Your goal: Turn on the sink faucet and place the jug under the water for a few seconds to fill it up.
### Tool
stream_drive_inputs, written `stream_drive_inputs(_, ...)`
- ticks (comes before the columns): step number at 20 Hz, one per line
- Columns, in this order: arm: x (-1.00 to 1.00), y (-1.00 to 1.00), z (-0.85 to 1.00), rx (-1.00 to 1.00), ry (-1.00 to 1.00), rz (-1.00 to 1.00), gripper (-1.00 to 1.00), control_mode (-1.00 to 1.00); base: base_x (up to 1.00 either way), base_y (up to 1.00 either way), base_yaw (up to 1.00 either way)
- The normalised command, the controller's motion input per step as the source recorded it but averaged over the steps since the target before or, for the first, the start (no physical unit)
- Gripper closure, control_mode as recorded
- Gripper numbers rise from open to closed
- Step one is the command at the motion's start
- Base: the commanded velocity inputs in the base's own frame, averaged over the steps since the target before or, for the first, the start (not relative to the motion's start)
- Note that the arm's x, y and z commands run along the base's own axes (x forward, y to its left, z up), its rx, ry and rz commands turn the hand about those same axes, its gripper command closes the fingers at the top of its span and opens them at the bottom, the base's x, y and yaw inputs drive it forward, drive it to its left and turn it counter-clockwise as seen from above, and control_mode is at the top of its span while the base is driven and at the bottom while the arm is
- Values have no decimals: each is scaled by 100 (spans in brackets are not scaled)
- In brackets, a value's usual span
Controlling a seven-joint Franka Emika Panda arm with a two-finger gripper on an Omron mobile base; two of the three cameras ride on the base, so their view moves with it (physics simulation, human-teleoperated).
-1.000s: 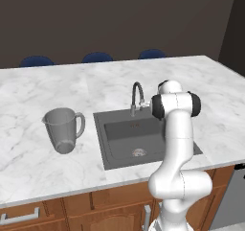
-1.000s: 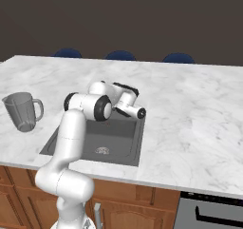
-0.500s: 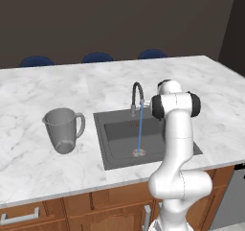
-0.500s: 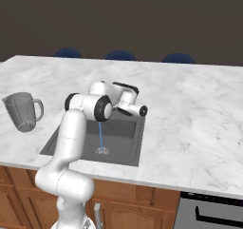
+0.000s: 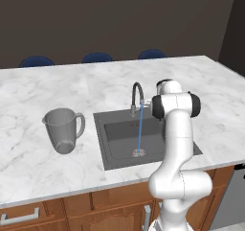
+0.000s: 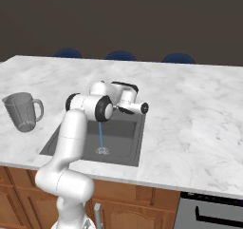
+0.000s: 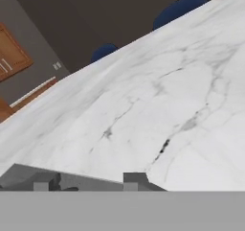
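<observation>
Water [image 5: 140,129] is now running from the sink faucet [image 5: 137,95] onto the sink [image 5: 119,134] drain, where a second ago none was flowing. The jug [image 5: 62,130] is standing upright on the countertop [image 5: 28,96] left of the basin, open marble around it. The gripper [image 7: 86,182] is sitting just to the right of the tap; cannot tell whether its jaws are clenched or released.

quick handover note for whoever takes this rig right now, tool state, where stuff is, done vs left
Tool: holds nothing, behind the sink near the faucet; cannot tell if open or shut.
Jug: upright on the counter left of the sink, untouched.
Done: faucet on, water running into the sink.
Left: grasp the jug, hold it under the stream a few seconds.
</observation>
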Motion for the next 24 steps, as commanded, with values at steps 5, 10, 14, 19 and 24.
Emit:
stream_drive_inputs(5, -1, -7, -30, 2, 4, 0, -100, -100, 0, 0, 0)
stream_drive_inputs(10, -46, -23, -18, 1, -3, -1, -100, -100, 0, 0, 0)
stream_drive_inputs(14, -93, -69, 14, 0, -9, -5, -100, -100, 0, 0, 0)
stream_drive_inputs(19, -73, -77, 22, 1, -3, -3, -100, -100, 0, 0, 0)
stream_drive_inputs(24, -58, -100, 10, 5, -2, 0, -100, -100, 0, 0, 0)
